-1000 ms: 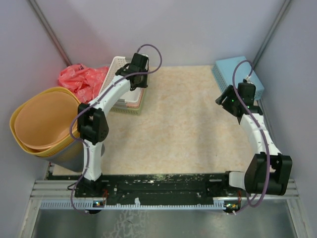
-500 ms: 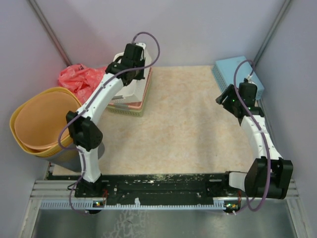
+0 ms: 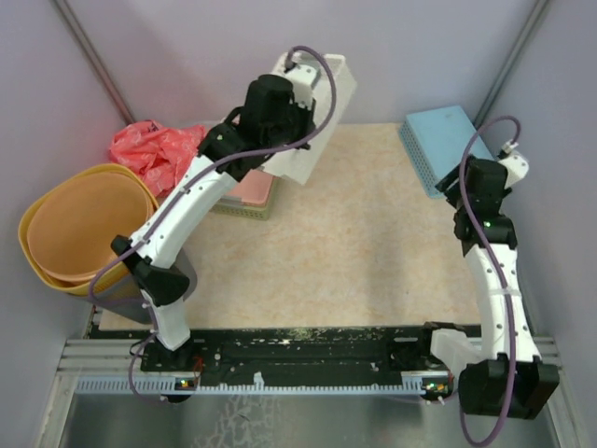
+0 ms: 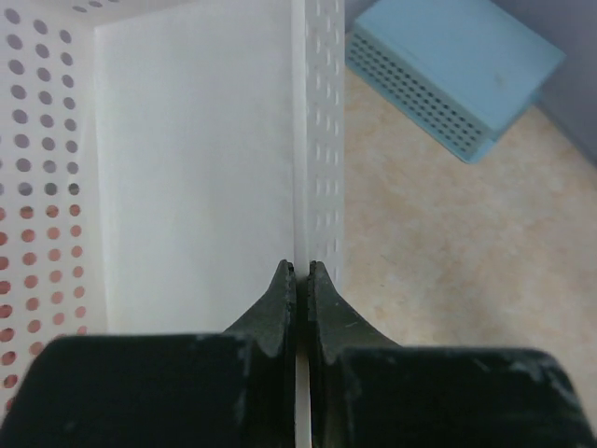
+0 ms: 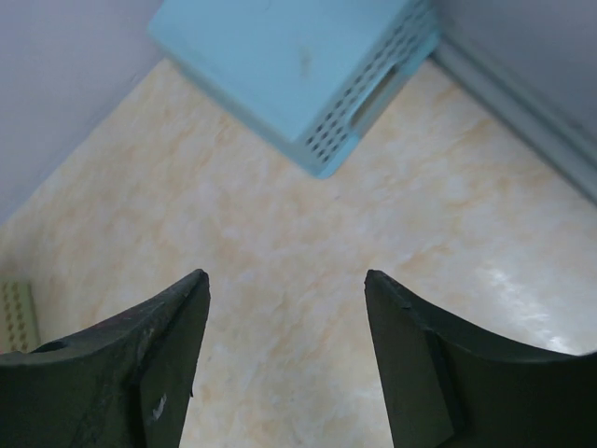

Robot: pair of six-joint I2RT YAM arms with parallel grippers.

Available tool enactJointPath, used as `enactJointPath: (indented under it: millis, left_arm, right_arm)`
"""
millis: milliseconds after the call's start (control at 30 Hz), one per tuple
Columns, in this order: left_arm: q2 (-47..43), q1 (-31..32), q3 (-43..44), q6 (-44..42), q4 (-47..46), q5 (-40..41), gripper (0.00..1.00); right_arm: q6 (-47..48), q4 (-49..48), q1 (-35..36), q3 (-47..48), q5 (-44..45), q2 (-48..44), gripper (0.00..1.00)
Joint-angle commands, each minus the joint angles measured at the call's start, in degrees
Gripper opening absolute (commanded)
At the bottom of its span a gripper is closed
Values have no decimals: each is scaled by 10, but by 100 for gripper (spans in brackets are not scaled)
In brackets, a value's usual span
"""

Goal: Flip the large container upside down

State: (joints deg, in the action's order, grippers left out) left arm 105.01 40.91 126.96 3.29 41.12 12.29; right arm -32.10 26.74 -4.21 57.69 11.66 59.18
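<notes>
Up from the worktop's (image 3: 354,243) far edge rises the large container (image 3: 331,103); light, stiff plastic, we judge, so our left pincer (image 4: 300,273) pinches its thin wall; right pincer (image 5: 284,278) gapes empty.

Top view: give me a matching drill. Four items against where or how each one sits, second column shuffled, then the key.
Column A
1. white basket
2. blue basket
3. yellow tubs
4. right tool

Column B
a. open, nothing between its fingers
b. held up in the air, one wall pinched by the left tool
c. far right corner
d. nested together on the left side

Pairs: 1-b, 2-c, 3-d, 4-a
</notes>
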Motion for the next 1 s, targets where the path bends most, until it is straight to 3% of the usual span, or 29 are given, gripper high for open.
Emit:
enactJointPath:
  millis: [0,100,233,367,500,800,967]
  left_arm:
    - [22,29,2,39,-29,-91,0]
    - [24,30,-27,98,-69,-190,0]
    - [21,30,-70,170,-142,-307,0]
    - [29,16,-128,286,-257,-438,0]
    - [50,7,-210,461,-447,-536,0]
    - [152,6,-316,849,-867,-616,0]
    - [188,2,-346,937,-966,-615,0]
  right_arm:
    - [-7,40,-19,54,250,-72,70]
    - [-8,37,-20,49,307,-124,71]
    - [6,6,-20,31,318,-177,72]
    - [91,-61,-20,22,256,-195,72]
    - [96,-32,-20,65,212,-151,73]
    - [85,-11,-20,83,116,-104,73]
    - [85,-6,-20,91,103,-93,73]
